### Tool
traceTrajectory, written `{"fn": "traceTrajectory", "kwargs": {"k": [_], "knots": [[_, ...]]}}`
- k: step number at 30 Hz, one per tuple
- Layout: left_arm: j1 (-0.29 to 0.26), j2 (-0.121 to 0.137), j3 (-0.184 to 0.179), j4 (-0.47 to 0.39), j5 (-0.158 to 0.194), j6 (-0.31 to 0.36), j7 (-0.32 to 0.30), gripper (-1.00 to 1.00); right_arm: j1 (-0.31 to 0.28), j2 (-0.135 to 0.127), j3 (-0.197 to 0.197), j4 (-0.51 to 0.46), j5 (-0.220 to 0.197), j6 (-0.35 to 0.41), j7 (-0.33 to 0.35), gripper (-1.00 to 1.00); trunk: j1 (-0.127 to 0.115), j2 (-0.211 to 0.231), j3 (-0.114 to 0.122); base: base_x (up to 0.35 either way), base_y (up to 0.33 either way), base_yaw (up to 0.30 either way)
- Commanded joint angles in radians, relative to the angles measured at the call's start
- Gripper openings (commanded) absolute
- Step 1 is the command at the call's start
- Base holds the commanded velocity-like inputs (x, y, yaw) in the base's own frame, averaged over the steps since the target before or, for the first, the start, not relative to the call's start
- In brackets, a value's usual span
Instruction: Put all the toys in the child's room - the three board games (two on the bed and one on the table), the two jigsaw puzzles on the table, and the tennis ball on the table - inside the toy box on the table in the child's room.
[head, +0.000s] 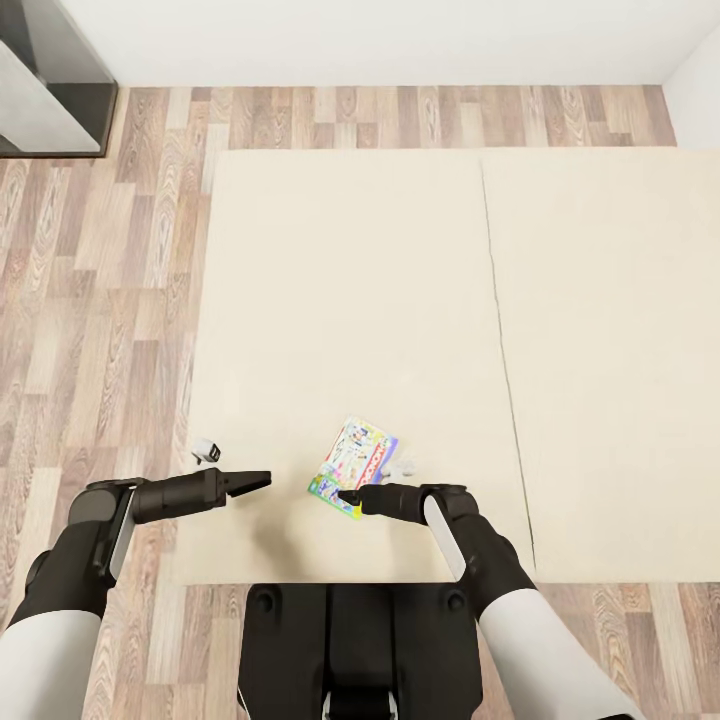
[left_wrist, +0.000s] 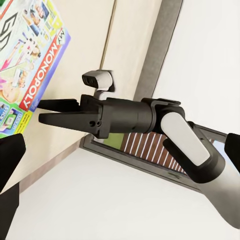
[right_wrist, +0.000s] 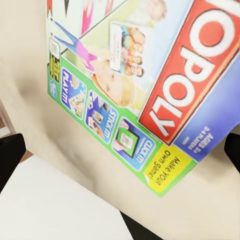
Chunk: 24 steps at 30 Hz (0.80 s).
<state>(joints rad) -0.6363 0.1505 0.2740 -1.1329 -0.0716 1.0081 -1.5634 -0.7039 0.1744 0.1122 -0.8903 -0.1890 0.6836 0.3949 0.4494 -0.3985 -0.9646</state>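
Observation:
One board game (head: 355, 467), a flat box with bright cartoon print and red lettering, lies on the cream bed (head: 400, 300) near its front edge. My right gripper (head: 347, 496) hovers at the box's near corner, open, with nothing between its fingers (right_wrist: 10, 155). The right wrist view looks closely down on the board game (right_wrist: 145, 85). My left gripper (head: 265, 480) hangs open over the mattress, a short way left of the box. The left wrist view sees the right gripper (left_wrist: 42, 112) beside the board game (left_wrist: 30, 60).
A seam (head: 500, 330) splits the mattress right of the box. Wood-plank floor (head: 110, 300) runs along the bed's left and far sides. A dark cabinet (head: 50, 90) stands at the far left by the white wall. My own base (head: 350, 640) meets the bed's front edge.

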Motion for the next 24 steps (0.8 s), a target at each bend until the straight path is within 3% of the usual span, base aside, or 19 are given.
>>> {"fn": "traceTrajectory", "kwargs": {"k": [1,24], "knots": [[0.0,0.0,0.001,-0.001,-0.008,0.01,-0.007,1.0,0.0,0.0,0.0,-0.001,-0.005,0.006,-0.001,1.0,0.001,-0.002,-0.001,0.0,0.083,0.0],[0.0,0.0,0.002,-0.001,-0.009,0.01,-0.007,1.0,0.0,0.0,0.0,-0.001,-0.006,0.007,-0.002,1.0,0.001,-0.002,-0.001,0.0,0.111,0.0]]}}
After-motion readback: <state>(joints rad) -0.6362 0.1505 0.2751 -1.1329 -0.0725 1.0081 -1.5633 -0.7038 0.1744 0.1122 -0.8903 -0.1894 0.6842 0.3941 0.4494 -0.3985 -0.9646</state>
